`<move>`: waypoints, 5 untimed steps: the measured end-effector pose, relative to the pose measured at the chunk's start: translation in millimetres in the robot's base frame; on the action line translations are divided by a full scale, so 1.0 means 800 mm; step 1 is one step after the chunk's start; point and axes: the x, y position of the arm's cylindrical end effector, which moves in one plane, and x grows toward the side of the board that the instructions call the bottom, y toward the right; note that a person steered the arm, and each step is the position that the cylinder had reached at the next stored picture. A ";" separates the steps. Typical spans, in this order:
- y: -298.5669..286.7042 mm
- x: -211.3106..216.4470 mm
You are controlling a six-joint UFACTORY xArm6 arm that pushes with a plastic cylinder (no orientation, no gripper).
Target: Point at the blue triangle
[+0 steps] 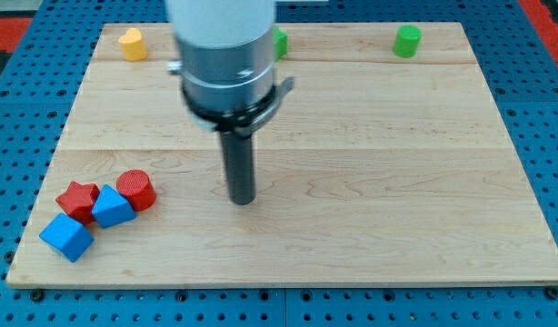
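Observation:
The blue triangle block [112, 207] lies near the view's bottom left, wedged between a red star-like block [78, 200] on its left and a red cylinder [136, 190] on its upper right. A blue cube [66, 237] sits just below and left of it. My tip [242, 201] rests on the board at mid-height, well to the right of the blue triangle and apart from every block.
A yellow block [132, 43] stands at the view's top left. A green cylinder [407, 41] stands at the top right. Another green block [280, 42] shows partly behind the arm's body. The wooden board [397, 182] ends in a blue pegboard border.

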 end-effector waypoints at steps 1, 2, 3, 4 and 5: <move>-0.028 0.017; -0.038 0.025; -0.046 0.032; -0.046 0.058; -0.068 0.094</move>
